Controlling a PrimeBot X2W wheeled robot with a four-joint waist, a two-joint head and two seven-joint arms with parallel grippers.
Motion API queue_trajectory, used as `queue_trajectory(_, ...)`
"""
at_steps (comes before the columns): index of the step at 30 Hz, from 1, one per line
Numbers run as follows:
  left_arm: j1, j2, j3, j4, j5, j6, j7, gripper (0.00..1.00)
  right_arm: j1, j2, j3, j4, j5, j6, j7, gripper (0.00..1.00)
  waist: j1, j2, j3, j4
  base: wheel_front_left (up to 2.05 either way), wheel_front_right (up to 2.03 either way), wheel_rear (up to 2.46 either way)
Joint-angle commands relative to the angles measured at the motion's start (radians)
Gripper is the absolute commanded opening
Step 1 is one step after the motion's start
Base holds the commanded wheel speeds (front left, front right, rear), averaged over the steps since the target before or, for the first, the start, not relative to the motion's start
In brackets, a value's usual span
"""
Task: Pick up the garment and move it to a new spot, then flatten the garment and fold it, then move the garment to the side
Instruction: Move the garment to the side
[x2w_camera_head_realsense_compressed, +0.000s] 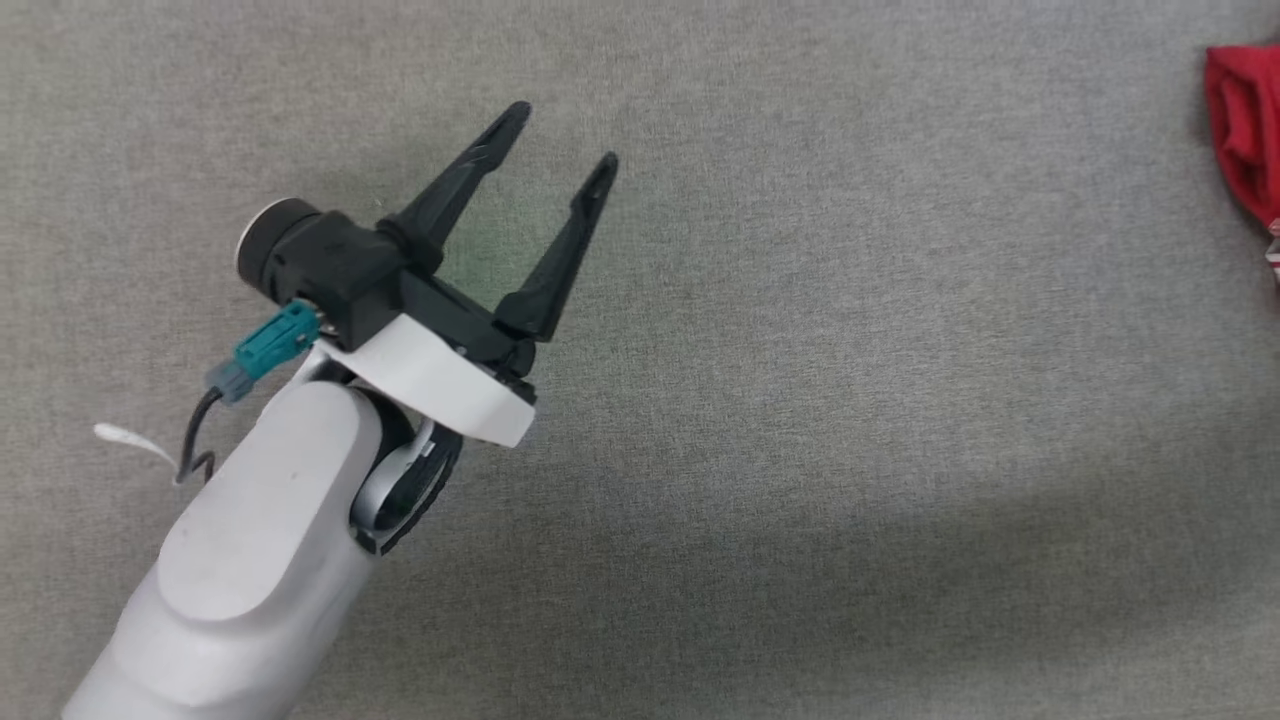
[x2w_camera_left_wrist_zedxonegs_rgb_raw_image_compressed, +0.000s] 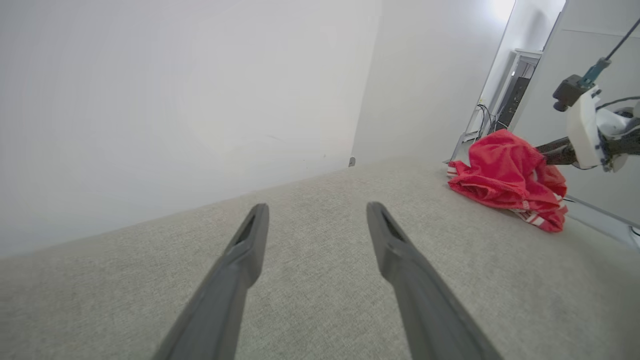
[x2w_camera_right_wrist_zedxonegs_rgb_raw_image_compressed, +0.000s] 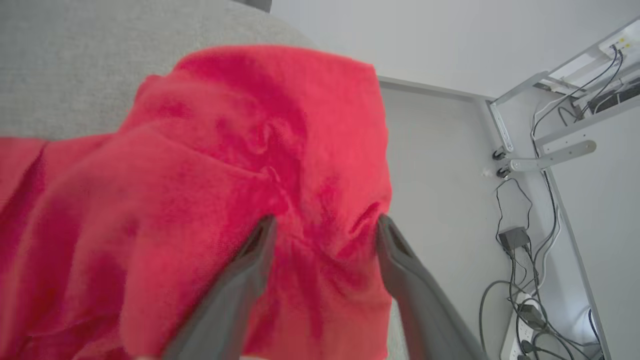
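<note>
head view / worktop (x2w_camera_head_realsense_compressed: 800, 400): grey woven cloth surface, a soft shadow across its lower part.
head view / left pincer (x2w_camera_head_realsense_compressed: 560, 140): at left of centre, above the worktop, fingers pointing up and to the right; jaws wide apart, nothing between them.
head view / left wrist: pale forearm rising from the lower left corner; teal connector (x2w_camera_head_realsense_compressed: 270, 345) with a black cable on its side; a white strip (x2w_camera_head_realsense_compressed: 130, 440) just beside it.
head view / garment (x2w_camera_head_realsense_compressed: 1245, 130): red, cut off by the right edge near the top, well apart from the left pincer; a bit of striped trim below it.
left wrist view / left pincer (x2w_camera_left_wrist_zedxonegs_rgb_raw_image_compressed: 317, 210): both dark fingers spread over bare worktop (x2w_camera_left_wrist_zedxonegs_rgb_raw_image_compressed: 450, 280), empty.
left wrist view / garment (x2w_camera_left_wrist_zedxonegs_rgb_raw_image_compressed: 505, 177): crumpled red heap at the worktop's far right, red-white trim along its low edge.
left wrist view / right pincer (x2w_camera_left_wrist_zedxonegs_rgb_raw_image_compressed: 549, 151): reaches into the heap from the right, fingertips hidden by cloth.
left wrist view / background: plain white wall (x2w_camera_left_wrist_zedxonegs_rgb_raw_image_compressed: 175, 100).
right wrist view / right pincer (x2w_camera_right_wrist_zedxonegs_rgb_raw_image_compressed: 326, 222): jaws stand wide apart, not clamped; red cloth bunches between and beyond the fingers.
right wrist view / garment (x2w_camera_right_wrist_zedxonegs_rgb_raw_image_compressed: 225, 150): rumpled, lying on the worktop (x2w_camera_right_wrist_zedxonegs_rgb_raw_image_compressed: 60, 75) by its edge.
right wrist view / beyond the edge: pale floor, cables (x2w_camera_right_wrist_zedxonegs_rgb_raw_image_compressed: 520, 240).
</note>
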Motion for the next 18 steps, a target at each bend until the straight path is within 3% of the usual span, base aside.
queue_trajectory(1,0.019,0.001,0.008,-0.004,-0.004,-0.003,-0.004,1.0,-0.013,0.005,0.01,0.0,-0.003,-0.003,-0.012,1.0,0.0,0.0,-0.012,-0.001,0.0,0.0,0.0)
queue_trajectory(7,0.071,0.008,0.066,-0.015,-0.016,-0.003,-0.004,1.0,-0.016,0.005,0.03,-0.014,0.034,-0.003,-0.066,1.0,0.0,0.0,-0.061,-0.004,0.0,0.0,0.0)
queue_trajectory(18,0.215,0.014,0.216,-0.015,-0.005,-0.003,-0.004,1.0,0.097,0.107,0.058,-0.116,0.173,-0.003,-0.212,1.0,0.0,0.0,-0.192,0.012,0.0,0.0,0.0)
